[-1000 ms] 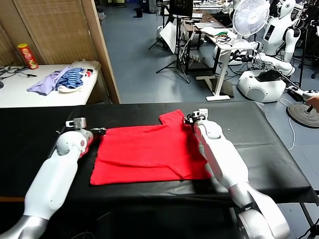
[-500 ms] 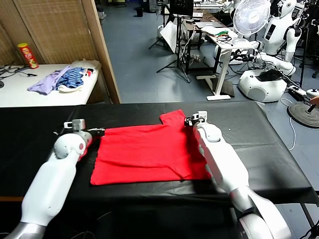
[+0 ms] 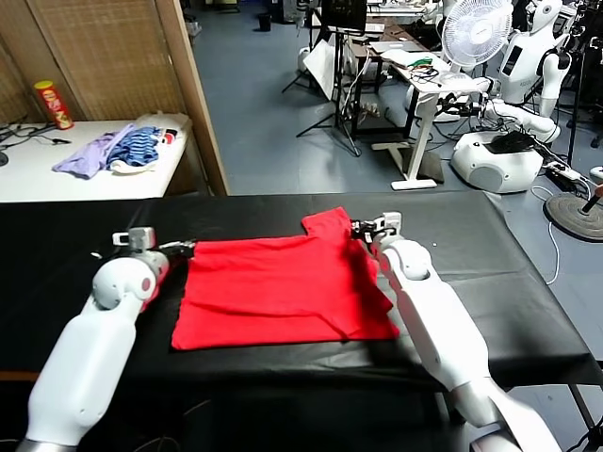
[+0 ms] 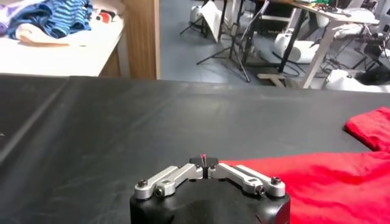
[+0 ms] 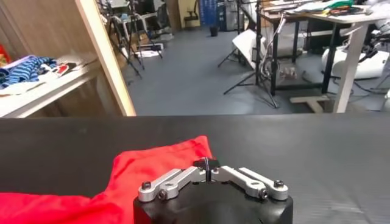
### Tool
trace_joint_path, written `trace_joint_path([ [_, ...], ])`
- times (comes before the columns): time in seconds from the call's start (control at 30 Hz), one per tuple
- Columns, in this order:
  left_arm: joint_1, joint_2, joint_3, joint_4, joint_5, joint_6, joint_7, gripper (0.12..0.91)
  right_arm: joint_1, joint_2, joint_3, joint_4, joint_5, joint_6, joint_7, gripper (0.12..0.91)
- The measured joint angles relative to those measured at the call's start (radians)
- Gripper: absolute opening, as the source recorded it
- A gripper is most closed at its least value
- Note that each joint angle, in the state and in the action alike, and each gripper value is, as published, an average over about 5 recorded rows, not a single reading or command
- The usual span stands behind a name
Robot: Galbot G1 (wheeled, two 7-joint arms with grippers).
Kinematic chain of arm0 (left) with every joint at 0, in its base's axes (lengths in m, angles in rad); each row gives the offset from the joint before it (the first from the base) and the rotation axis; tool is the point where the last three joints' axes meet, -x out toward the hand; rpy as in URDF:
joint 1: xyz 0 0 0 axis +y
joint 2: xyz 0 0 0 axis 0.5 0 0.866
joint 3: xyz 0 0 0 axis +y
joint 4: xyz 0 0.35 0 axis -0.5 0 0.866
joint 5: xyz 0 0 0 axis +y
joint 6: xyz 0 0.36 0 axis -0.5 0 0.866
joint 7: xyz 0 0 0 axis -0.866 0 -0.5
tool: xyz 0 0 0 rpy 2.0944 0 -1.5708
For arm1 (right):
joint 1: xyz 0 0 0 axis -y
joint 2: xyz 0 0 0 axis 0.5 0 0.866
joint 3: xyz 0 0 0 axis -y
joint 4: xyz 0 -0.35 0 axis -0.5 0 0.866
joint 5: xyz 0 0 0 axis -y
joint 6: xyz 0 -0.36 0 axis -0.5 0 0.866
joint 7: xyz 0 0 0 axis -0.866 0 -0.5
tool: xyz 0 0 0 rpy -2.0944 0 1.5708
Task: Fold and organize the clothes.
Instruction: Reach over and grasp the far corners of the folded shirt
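A black desk [image 3: 528, 282] fills the near view, with a white desk [image 3: 38, 174] beyond its left end. On the black desk the red shirt [image 3: 283, 287] lies flat, folded into a rough rectangle near the middle, with one sleeve [image 3: 330, 223] sticking out at its far right corner. The shirt sits between the two arms.

The left arm reaches along the shirt's left side; the left claw [image 3: 179, 249] is at the shirt's far left corner. In the left wrist view this claw [image 4: 204, 163] is shut, its fingertips meeting, with a speck of red at the tips and the red cloth's edge just beside them; whether it pinches any fabric cannot be told.

The right arm lies along the shirt's right side, its forearm over the right edge. The right claw [image 3: 362, 227] is at the far right corner, beside the sleeve. In the right wrist view its tips [image 5: 208, 164] look drawn together just above the red sleeve [image 5: 158, 161]; whether they hold cloth cannot be told.

On the white desk lie a lavender garment [image 3: 85, 155], a blue striped one [image 3: 139, 146] and a red and yellow can [image 3: 52, 104]
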Motion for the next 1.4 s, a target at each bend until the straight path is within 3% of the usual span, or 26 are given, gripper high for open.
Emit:
trace_joint_path([
  [0.17, 0.006, -0.003, 0.001, -0.002, 0.007, -0.003, 0.001, 0.128, 0.031, 0.019, -0.002, -0.065, -0.011, 0.002, -0.023, 0.621],
  [0.27, 0.009, -0.004, 0.002, -0.002, 0.01, -0.006, 0.002, 0.128, 0.048, 0.03, 0.0, -0.106, -0.006, 0.001, -0.032, 0.703],
  [0.37, 0.01, -0.004, 0.002, 0.002, 0.013, -0.009, 0.003, 0.128, 0.06, 0.038, 0.003, -0.141, 0.009, -0.005, -0.035, 0.626],
  [0.6, 0.005, -0.004, 0.001, 0.017, 0.014, -0.014, 0.005, 0.128, 0.071, 0.047, 0.011, -0.185, 0.04, -0.016, -0.032, 0.25],
  [0.7, 0.003, -0.004, 0.001, 0.02, 0.014, -0.015, 0.007, 0.128, 0.071, 0.047, 0.011, -0.189, 0.04, -0.011, -0.034, 0.147],
  [1.07, 0.001, -0.002, -0.006, 0.013, 0.014, -0.017, 0.009, 0.128, 0.009, 0.008, 0.024, -0.052, 0.059, 0.092, -0.052, 0.123],
  [1.4, 0.08, 0.032, -0.049, -0.102, 0.001, -0.021, 0.008, 0.128, -0.184, -0.1, 0.068, 0.287, 0.139, 0.057, -0.061, 0.123],
])
